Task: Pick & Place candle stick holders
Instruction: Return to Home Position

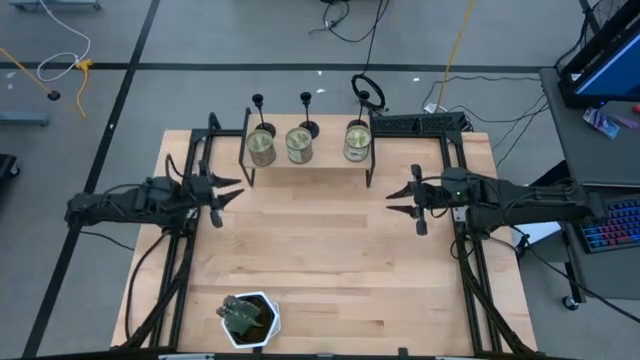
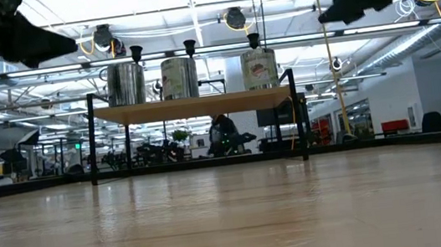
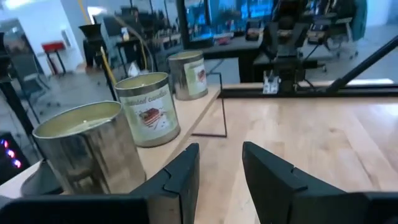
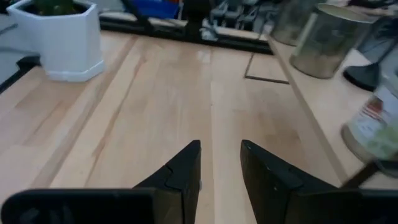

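Note:
Three black candle stick holders stand on their disc bases on a raised wooden shelf (image 1: 320, 163) at the table's far edge, behind three pale tins (image 1: 299, 145). The left holder (image 1: 262, 124) and the middle holder (image 1: 308, 122) show in the high view. The low view shows all three stem cups (image 2: 136, 52), (image 2: 189, 45), (image 2: 253, 38) above the tins. My left gripper (image 1: 236, 192) is open and empty above the table, near the shelf's left end. My right gripper (image 1: 394, 199) is open and empty near the shelf's right end. Both wrist views show bare wood between the fingers.
A white pot with a green plant (image 1: 248, 318) stands at the table's near edge, left of centre. The shelf stands on thin black legs (image 2: 91, 139) with free room beneath it. The arms' black frames (image 1: 190, 160) run along the table's left and right sides.

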You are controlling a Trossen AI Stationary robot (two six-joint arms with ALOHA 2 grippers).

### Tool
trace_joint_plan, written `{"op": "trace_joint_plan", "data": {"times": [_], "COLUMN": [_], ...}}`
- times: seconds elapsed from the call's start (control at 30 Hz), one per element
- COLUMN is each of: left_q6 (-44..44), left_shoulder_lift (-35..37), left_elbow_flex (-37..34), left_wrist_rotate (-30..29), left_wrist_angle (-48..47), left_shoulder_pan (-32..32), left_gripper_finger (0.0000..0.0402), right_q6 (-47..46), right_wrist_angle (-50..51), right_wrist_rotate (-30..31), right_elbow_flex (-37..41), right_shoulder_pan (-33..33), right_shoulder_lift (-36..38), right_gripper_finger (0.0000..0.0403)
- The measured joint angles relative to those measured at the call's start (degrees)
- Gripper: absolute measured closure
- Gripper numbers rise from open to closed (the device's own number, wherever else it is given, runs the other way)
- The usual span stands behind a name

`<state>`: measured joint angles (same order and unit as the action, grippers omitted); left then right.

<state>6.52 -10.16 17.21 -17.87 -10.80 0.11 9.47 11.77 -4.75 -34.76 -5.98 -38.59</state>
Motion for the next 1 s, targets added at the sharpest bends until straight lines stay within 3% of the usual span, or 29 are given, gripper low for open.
{"op": "trace_joint_plan", "data": {"times": [0.23,0.5,0.63,0.8,1.0], "left_q6": [4.0,4.2,4.8,6.5,5.3], "left_shoulder_lift": [6.5,9.1,9.0,9.1,9.1], "left_elbow_flex": [-8.4,-15.4,-16.5,-16.4,-16.4], "left_wrist_rotate": [-0.1,0.4,4.3,14.1,15.0], "left_wrist_angle": [8.8,15.9,17.4,17.2,15.0], "left_shoulder_pan": [-1.5,-2.9,-2.9,-2.9,-2.9], "left_gripper_finger": [0.0273,0.0273,0.0273,0.0273,0.0273], "right_q6": [-2.8,-5.4,-5.8,-5.8,-7.1], "right_wrist_angle": [-6.5,-7.3,-7.3,-7.2,-7.1], "right_wrist_rotate": [0.2,0.2,0.0,-1.1,-6.2], "right_elbow_flex": [10.6,18.6,21.9,24.7,25.7], "right_shoulder_pan": [-4.6,-9.6,-10.5,-10.6,-10.6], "right_shoulder_lift": [11.4,24.4,29.2,33.3,35.6], "right_gripper_finger": [0.0298,0.0298,0.0298,0.0298,0.0298]}}
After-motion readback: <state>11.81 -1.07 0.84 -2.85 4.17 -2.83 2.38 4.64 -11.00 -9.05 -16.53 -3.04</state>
